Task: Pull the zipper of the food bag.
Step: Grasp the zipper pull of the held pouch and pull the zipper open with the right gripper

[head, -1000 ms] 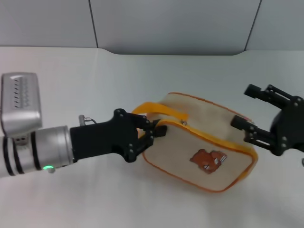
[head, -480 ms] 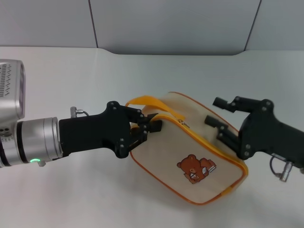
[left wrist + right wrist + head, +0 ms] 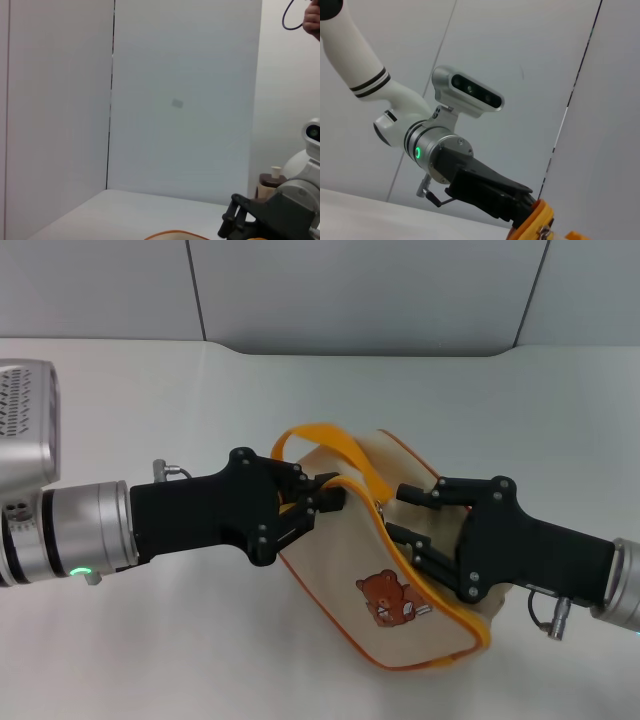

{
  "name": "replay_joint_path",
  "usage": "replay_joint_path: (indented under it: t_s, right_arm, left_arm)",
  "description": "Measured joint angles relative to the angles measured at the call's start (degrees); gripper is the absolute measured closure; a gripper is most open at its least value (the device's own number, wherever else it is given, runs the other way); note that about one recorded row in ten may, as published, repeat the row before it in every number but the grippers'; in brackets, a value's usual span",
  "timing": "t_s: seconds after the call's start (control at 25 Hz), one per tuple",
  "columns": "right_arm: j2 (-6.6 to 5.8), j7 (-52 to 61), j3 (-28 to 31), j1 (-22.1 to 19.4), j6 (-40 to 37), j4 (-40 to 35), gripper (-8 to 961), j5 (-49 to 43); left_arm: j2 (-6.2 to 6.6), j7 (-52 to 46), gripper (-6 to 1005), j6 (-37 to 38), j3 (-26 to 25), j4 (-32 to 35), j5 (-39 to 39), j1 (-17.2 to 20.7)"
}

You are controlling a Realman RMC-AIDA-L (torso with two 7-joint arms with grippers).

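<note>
The beige food bag (image 3: 400, 570) with orange piping and a brown bear print (image 3: 385, 600) lies tilted on the white table. Its orange strap handle (image 3: 320, 440) arches over its left end. My left gripper (image 3: 322, 502) is shut on that left end, at the orange edge. My right gripper (image 3: 410, 515) is open, its fingers (image 3: 425, 490) spread over the bag's top beside the zip track (image 3: 395, 540). A small silver zipper tab (image 3: 543, 231) on orange shows in the right wrist view, next to the left gripper (image 3: 512, 206).
The white table (image 3: 150, 400) reaches back to grey wall panels (image 3: 360, 290). In the left wrist view my right gripper (image 3: 240, 220) shows low, with a paper cup (image 3: 276, 171) on a far brown surface.
My right gripper has moved left onto the bag's top. The bag has turned and tipped up, its right end swinging toward me. My left gripper has kept its hold.
</note>
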Motion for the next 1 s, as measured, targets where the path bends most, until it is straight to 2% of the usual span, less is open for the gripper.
replay_joint_path:
  t_s: [0.4, 0.76, 1.0]
  right_arm:
    - [0.11, -0.6, 0.4, 1.4, 2.1, 1.6, 629, 0.2]
    - [0.12, -6.2, -0.1, 1.6, 1.9, 4.2, 659, -0.1]
    - [0.06, -6.2, -0.1, 1.6, 1.9, 4.2, 818, -0.2]
  left_arm:
    - [-0.19, -0.8, 930, -0.4, 0.1, -0.5, 0.0, -1.0]
    - [-0.20, -1.7, 929, -1.2, -0.2, -0.5, -0.2, -0.9]
    - [-0.20, -1.7, 930, -1.0, 0.1, -0.5, -0.2, -0.9]
